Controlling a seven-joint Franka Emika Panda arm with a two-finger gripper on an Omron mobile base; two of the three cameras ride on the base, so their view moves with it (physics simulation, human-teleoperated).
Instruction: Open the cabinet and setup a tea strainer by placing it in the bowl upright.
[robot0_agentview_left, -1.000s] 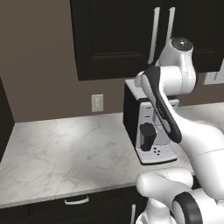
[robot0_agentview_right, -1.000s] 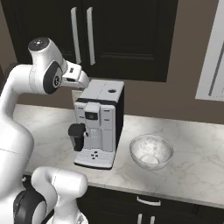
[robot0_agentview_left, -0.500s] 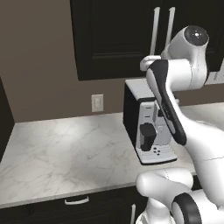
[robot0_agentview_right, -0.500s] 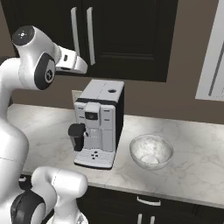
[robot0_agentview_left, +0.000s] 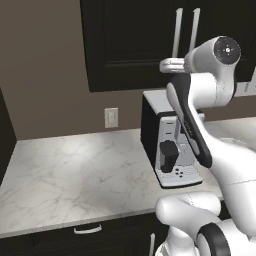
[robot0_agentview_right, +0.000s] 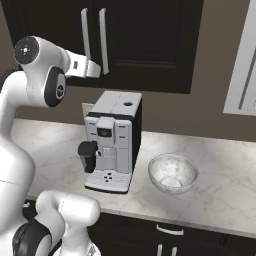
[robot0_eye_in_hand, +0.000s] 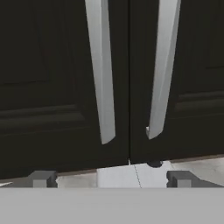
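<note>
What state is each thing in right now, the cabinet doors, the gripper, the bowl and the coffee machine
cabinet: both doors shut, handles untouched.
gripper: open, held in front of the two bar handles, touching neither.
bowl: upright on the counter, right of the coffee machine, no strainer in it.
coffee machine: standing upright on the counter below the cabinet.
drawer: shut.
</note>
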